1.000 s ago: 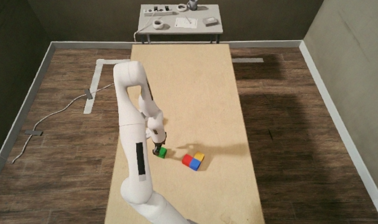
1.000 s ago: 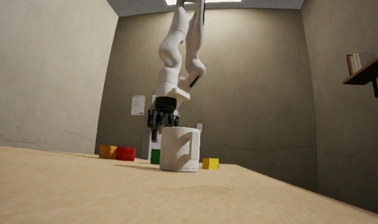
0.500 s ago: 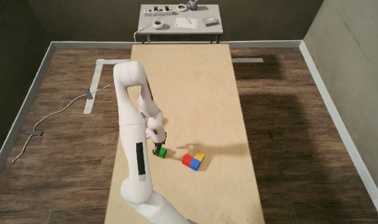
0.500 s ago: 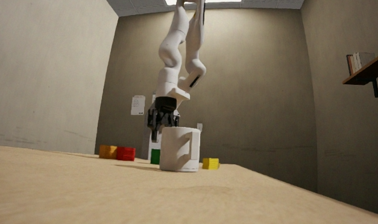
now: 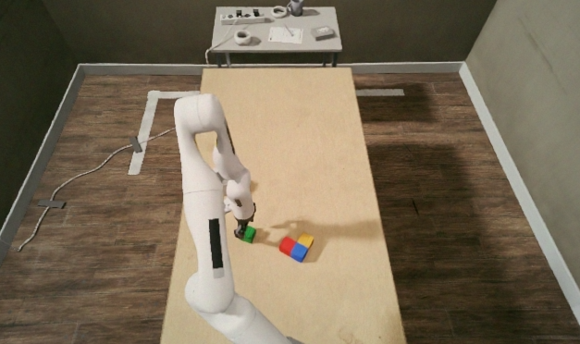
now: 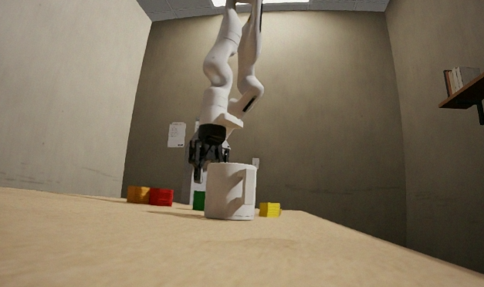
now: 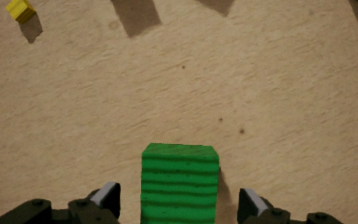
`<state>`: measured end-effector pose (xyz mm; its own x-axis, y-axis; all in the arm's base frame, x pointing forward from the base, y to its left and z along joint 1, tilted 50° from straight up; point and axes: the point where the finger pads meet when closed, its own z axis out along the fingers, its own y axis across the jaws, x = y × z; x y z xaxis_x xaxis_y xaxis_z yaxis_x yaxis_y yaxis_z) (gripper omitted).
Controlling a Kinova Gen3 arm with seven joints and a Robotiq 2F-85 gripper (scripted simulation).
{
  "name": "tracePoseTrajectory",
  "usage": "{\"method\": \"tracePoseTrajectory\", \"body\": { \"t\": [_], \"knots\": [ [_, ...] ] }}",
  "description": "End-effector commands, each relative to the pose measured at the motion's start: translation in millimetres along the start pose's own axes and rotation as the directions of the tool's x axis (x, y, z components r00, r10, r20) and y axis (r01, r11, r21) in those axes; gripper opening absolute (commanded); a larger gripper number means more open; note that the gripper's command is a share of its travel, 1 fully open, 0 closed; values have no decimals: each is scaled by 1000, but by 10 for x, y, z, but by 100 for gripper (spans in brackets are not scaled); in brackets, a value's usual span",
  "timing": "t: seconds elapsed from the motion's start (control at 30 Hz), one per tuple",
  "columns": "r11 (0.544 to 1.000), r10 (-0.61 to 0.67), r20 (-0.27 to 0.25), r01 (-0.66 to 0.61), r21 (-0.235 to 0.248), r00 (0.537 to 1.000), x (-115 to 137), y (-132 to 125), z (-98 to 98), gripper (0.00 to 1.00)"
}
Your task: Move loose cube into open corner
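Note:
The loose green cube (image 5: pixel 249 234) (image 6: pixel 198 200) (image 7: pixel 179 190) stands on the table, left of the other three in the top view. My gripper (image 7: pixel 179 202) is open above it, one finger on each side with gaps; nothing is held. The red cube (image 5: pixel 288 246) (image 6: pixel 161 197), the blue cube (image 5: pixel 299 251) and the orange-yellow cube (image 5: pixel 305 239) (image 6: pixel 138 194) form an L, blue at its bend. The open corner is beside the red and orange-yellow cubes, on the side away from blue. Blue is hidden in the exterior view.
A white mug (image 6: pixel 230 193) stands in front of the green cube in the exterior view and hides part of it. A small yellow block (image 6: pixel 269 209) (image 7: pixel 21 10) lies apart. The table (image 5: pixel 308 139) has its left edge near the arm.

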<state>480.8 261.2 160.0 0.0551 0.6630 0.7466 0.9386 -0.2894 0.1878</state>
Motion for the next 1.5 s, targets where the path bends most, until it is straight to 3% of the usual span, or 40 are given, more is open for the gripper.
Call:
{"method": "tracePoseTrajectory", "body": {
  "t": [0.0, 1.47],
  "knots": [
    [1000, 0, 0, 0, 0, 1000, 1, 0, 13, 81],
    [1000, 0, 0, 0, 0, 1000, 1, 0, 514, 81]
  ]
}}
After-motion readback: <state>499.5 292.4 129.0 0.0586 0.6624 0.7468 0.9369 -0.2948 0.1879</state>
